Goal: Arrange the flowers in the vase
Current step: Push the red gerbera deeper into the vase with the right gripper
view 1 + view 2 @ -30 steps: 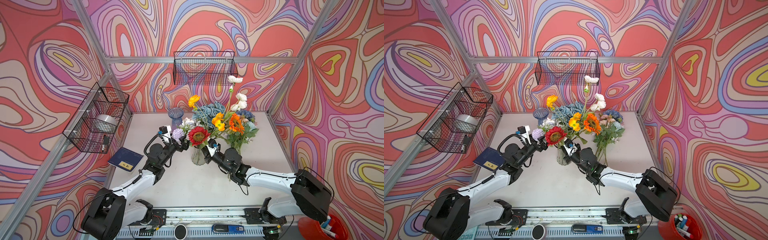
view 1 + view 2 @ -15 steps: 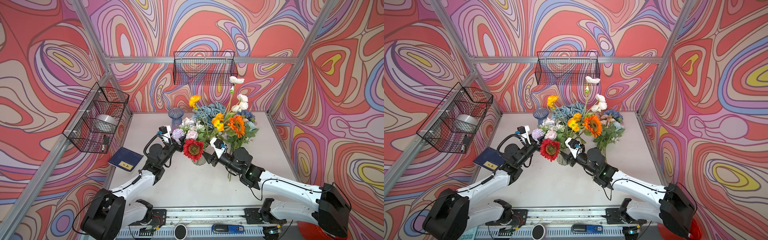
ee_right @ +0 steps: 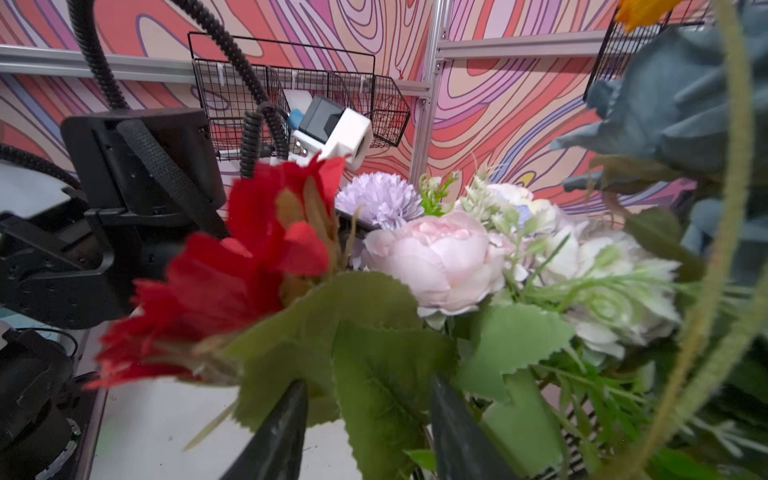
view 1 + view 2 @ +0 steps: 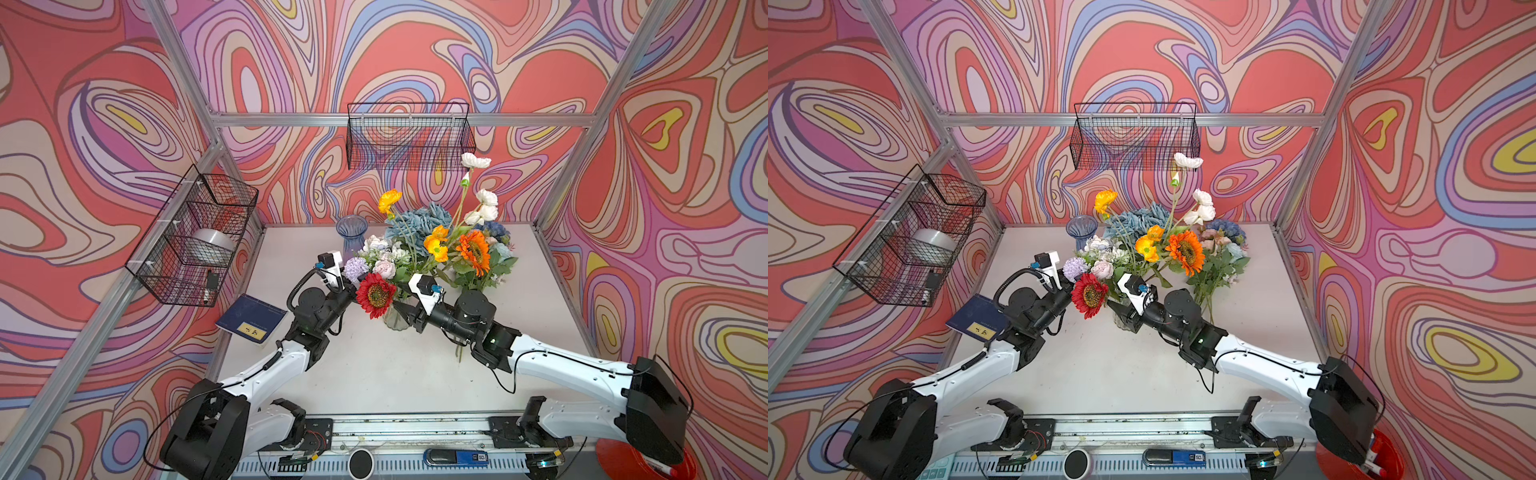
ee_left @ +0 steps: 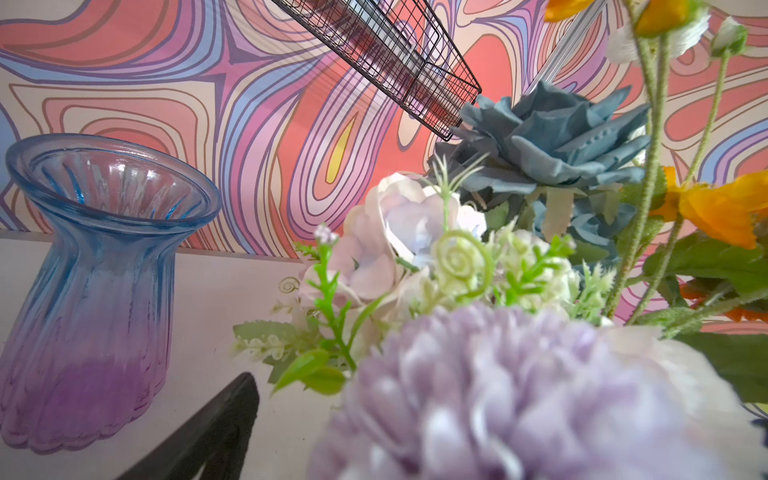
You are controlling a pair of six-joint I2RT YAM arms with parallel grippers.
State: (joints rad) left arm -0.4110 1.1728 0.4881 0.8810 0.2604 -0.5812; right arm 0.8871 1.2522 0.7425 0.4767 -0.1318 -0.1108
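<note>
Now both arms reach from the front rail toward the middle of the table (image 4: 374, 374). The left arm rises forward and bends at the wrist. The left gripper (image 4: 351, 291) points at the flowers (image 4: 415, 257), close to the lilac pompom (image 4: 356, 268) and the red daisy (image 4: 376, 295). Its jaws are wide apart and grip nothing that I can see. The right arm lies low and long, its wrist nearly level. The right gripper (image 3: 368, 384) is at the neck of the clear vase (image 4: 395, 324). Its fingers (image 3: 282, 436) stand about half apart. A green leaf (image 3: 382, 374) lies in the gap, and I cannot tell if they press it. The flowers stand in this vase. A blue vase (image 4: 351, 230) stands behind, at the back wall.
</note>
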